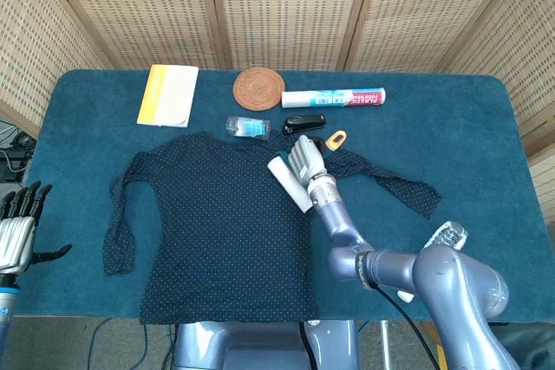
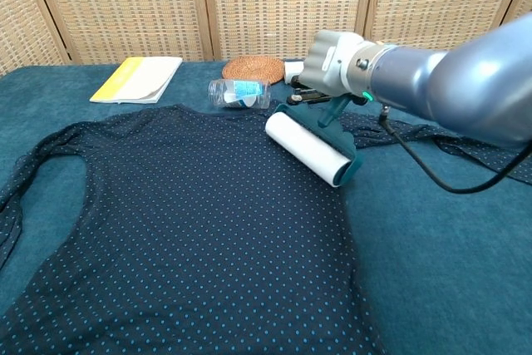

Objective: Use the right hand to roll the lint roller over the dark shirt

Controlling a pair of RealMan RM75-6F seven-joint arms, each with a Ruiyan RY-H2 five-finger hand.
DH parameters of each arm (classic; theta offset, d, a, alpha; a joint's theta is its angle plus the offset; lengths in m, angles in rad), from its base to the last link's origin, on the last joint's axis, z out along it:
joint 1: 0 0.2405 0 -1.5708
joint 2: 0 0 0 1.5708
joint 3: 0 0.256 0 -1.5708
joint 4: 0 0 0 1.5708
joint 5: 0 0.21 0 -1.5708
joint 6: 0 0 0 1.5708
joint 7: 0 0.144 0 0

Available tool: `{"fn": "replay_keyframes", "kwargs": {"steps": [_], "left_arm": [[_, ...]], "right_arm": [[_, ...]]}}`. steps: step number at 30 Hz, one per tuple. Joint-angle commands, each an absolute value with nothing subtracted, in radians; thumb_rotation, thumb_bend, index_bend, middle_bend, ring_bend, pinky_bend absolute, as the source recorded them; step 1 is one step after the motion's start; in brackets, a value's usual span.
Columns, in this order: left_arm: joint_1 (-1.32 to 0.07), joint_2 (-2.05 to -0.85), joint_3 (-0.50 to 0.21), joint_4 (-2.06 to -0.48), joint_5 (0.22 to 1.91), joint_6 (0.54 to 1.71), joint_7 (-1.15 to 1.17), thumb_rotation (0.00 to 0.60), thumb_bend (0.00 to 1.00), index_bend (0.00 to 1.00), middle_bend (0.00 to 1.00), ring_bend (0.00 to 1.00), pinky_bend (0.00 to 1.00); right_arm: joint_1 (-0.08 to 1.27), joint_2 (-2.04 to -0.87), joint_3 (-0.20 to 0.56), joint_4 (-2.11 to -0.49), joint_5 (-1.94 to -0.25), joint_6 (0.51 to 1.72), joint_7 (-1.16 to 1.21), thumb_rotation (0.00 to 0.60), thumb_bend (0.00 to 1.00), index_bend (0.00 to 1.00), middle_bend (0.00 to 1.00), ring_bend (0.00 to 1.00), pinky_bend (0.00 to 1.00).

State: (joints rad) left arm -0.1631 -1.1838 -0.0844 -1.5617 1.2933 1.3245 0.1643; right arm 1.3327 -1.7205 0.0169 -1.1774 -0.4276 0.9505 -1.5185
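A dark navy shirt (image 1: 217, 218) (image 2: 183, 239) with light dots lies flat on the blue table. My right hand (image 1: 306, 158) (image 2: 337, 64) grips the teal handle of the lint roller (image 1: 288, 182) (image 2: 307, 147). The white roll lies on the shirt's upper right part, near the shoulder. The handle's orange end (image 1: 336, 138) pokes out beyond the hand. My left hand (image 1: 19, 223) hangs off the table's left edge with its fingers apart and nothing in it.
Behind the shirt lie a small clear bottle (image 1: 248, 126) (image 2: 239, 92), a black stapler (image 1: 303, 123), a woven coaster (image 1: 258, 87), a white tube (image 1: 334, 98) and a yellow-edged booklet (image 1: 167, 94). A crushed water bottle (image 1: 438, 240) lies at the front right.
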Motion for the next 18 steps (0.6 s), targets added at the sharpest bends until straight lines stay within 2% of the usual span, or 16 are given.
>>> {"fn": "replay_keyframes", "kwargs": {"steps": [1,18], "left_arm": [[-0.164,-1.184,-0.084,-1.561,1.294,1.325,0.165,0.6,0.0,0.0,0.0,0.0,0.0],[-0.167,-1.19,-0.077,-1.559,1.295,1.322,0.177,0.6,0.0,0.0,0.0,0.0,0.0]], "right_arm": [[1.34,-1.739,0.004,-1.226,-0.448,0.978,-1.544,0.6,0.67,0.78,1.0,1.0,1.0],[1.373,-1.777,-0.022,-1.469,-0.518,1.029,-1.586,0.6,0.67,0.78,1.0,1.0,1.0]]}}
